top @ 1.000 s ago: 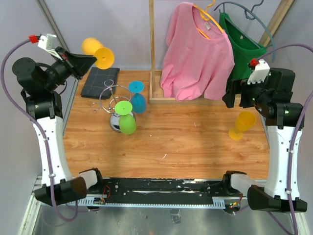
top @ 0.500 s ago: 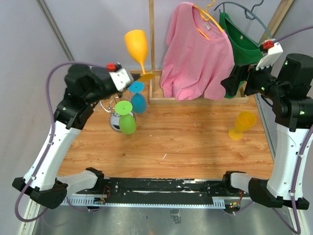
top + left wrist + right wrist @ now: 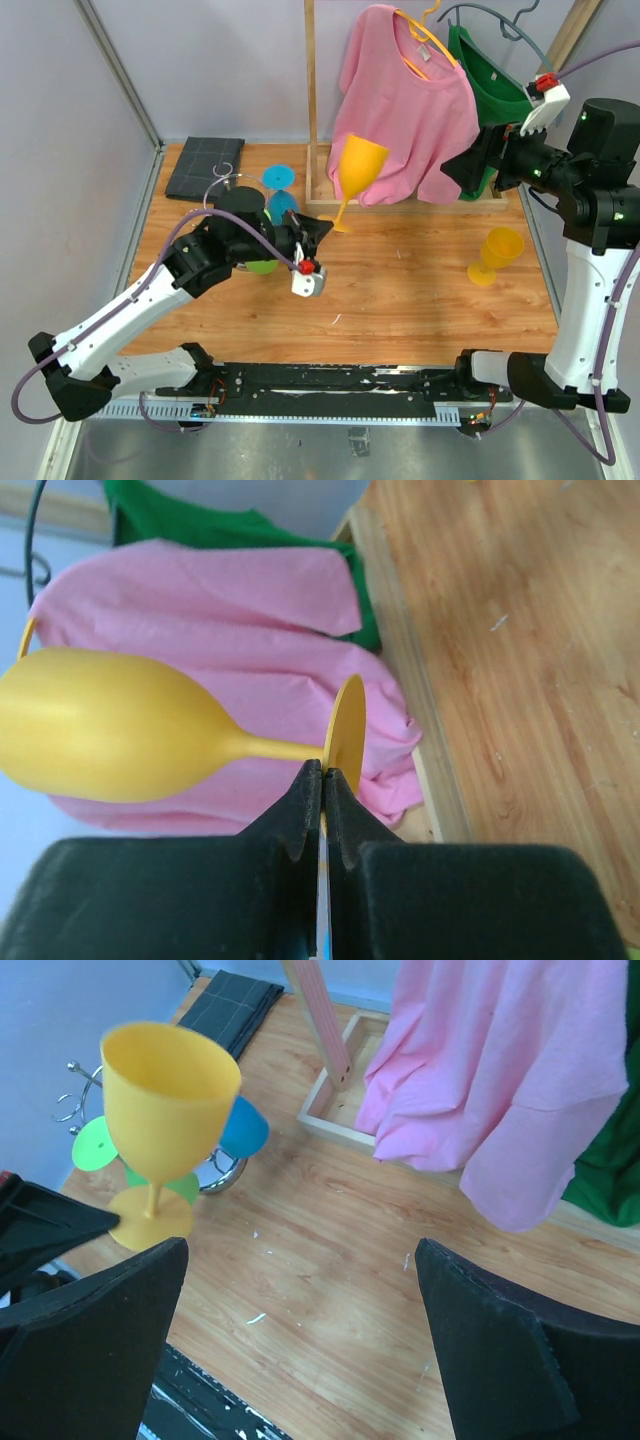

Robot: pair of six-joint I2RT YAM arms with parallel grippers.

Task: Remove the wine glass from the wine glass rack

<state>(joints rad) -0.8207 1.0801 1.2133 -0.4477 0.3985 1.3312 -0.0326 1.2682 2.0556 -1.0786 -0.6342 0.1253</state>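
Observation:
My left gripper [image 3: 322,231] is shut on the round foot of an orange wine glass [image 3: 359,166] and holds it upright in the air over the middle of the table. In the left wrist view the foot [image 3: 346,732] is pinched edge-on between my fingers [image 3: 303,805]. The chrome wine glass rack [image 3: 222,182] is mostly hidden behind my left arm. A blue glass [image 3: 283,206] and a green glass [image 3: 262,267] are on it. The right wrist view shows the rack's base [image 3: 213,1173], the held glass [image 3: 168,1101] and my open, empty right gripper [image 3: 300,1250]. That gripper [image 3: 466,170] is high at the right.
A second orange glass [image 3: 497,252] stands on the table at the right. A tall wooden clothes rack [image 3: 310,100] holds a pink shirt [image 3: 405,110] and a green shirt [image 3: 497,95] at the back. A dark folded mat [image 3: 205,167] lies at the back left.
My left arm has swung the orange glass from high at the far left, past the rack, to over the table's middle, turning it upright. My right arm rose a little.

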